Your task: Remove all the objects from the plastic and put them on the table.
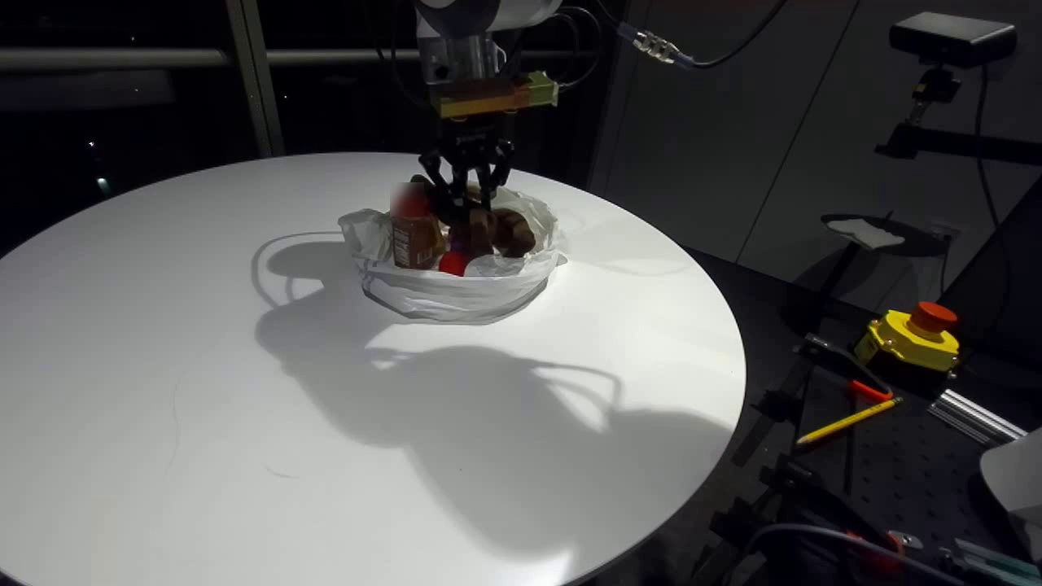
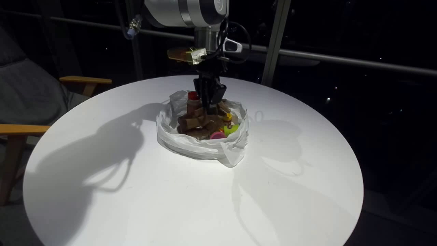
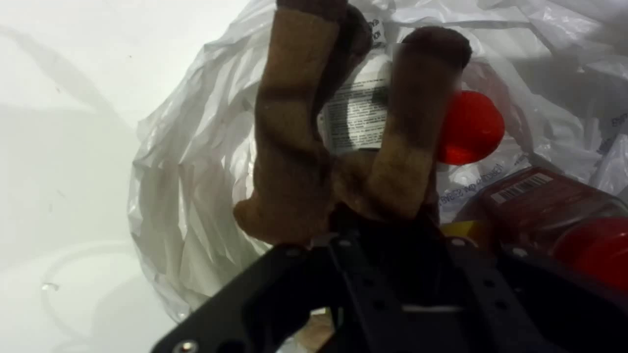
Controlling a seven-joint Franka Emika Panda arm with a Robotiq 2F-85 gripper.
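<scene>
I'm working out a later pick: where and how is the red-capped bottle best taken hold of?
Probably by opposite sides of the red cap, coming from above. In both exterior views the bottle stands roughly upright, cap uppermost. The side looks harder: the plastic bag rises beside it and the brown plush toy lies close by.

I notice both exterior views look down over the table point(image 2: 205, 205) from different sides, well back, toward dark windows point(image 2: 358, 112), sharing the bag point(image 1: 456, 297) and the arm point(image 2: 167, 12); in an exterior view a workbench point(image 1: 895, 484) shows too; the wrist view stares steeply down, close above the bag.
</scene>
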